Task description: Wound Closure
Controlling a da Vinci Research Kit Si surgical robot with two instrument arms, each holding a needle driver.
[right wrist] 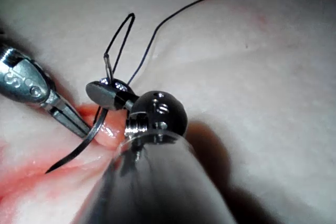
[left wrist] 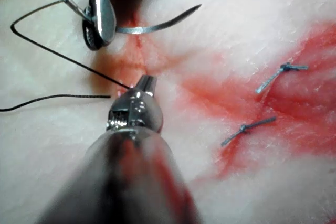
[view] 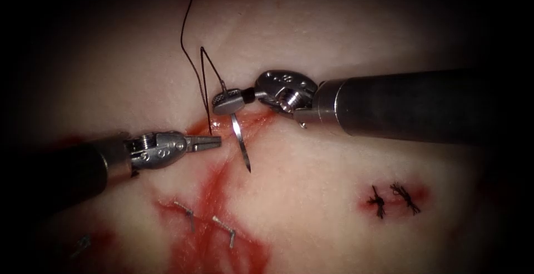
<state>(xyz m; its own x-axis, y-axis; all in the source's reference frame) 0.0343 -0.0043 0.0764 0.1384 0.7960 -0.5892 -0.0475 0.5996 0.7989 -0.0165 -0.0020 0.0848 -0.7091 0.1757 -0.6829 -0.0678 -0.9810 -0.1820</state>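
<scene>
My right tool (view: 228, 103) comes in from the right, its jaws shut on the curved needle (view: 241, 143) close to its tail. The needle hangs free of the tissue, tip pointing down over the cut (view: 218, 169). Black thread (view: 203, 79) rises from the needle's tail in a narrow loop and drops to the tissue at the cut's upper end; a second strand climbs out of view. My left tool (view: 211, 142) lies on the left with shut jaws holding nothing, tips just below where the thread meets the tissue. The left wrist view shows its jaws (left wrist: 145, 83), the needle (left wrist: 157, 24) and the thread (left wrist: 63, 56). The right wrist view shows the needle (right wrist: 86, 142) in the right tool (right wrist: 102, 92).
Red fluid (view: 222, 252) stains the tissue along the cut. Knotted grey-blue stitches sit in the tissue lower down. Two knotted black stitches (view: 378, 202) (view: 406, 198) lie at the right. The left tool (right wrist: 31, 85) also appears in the right wrist view.
</scene>
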